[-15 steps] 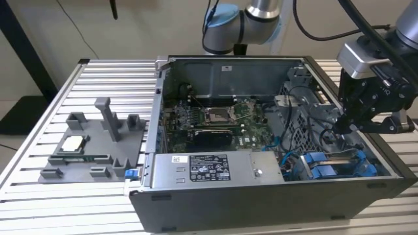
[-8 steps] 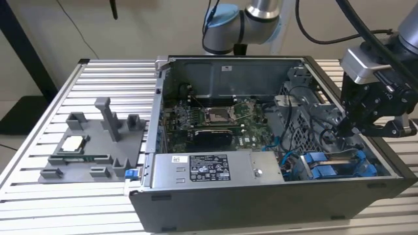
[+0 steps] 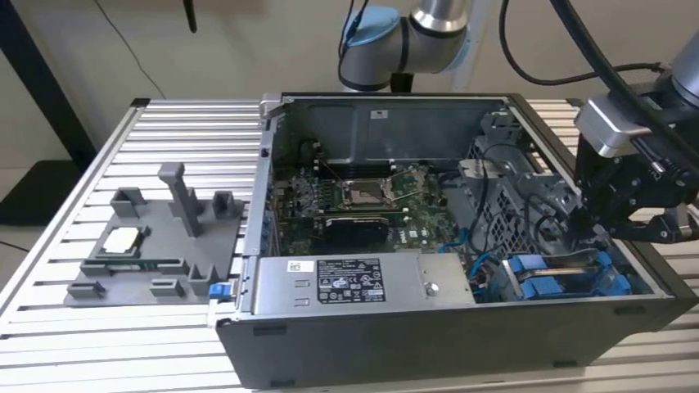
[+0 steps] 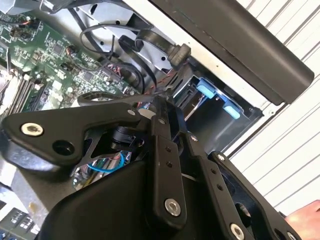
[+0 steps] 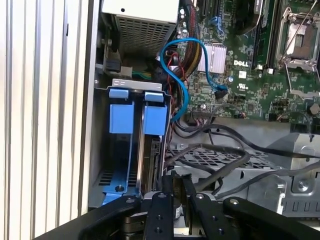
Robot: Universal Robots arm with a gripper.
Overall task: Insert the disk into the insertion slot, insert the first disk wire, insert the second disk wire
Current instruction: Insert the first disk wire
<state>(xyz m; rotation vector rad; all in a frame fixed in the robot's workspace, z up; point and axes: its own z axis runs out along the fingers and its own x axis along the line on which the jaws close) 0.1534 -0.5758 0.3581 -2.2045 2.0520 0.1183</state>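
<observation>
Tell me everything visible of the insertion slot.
The insertion slot is a bay of perforated grey metal with bright blue plastic rails standing side by side inside. In the exterior view it sits in the open computer case's near corner at that view's right, beside the power supply. The gripper hangs close over it.

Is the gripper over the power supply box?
No, in the exterior view the gripper hangs over the insertion slot, to the exterior view's right of the power supply box.
</observation>
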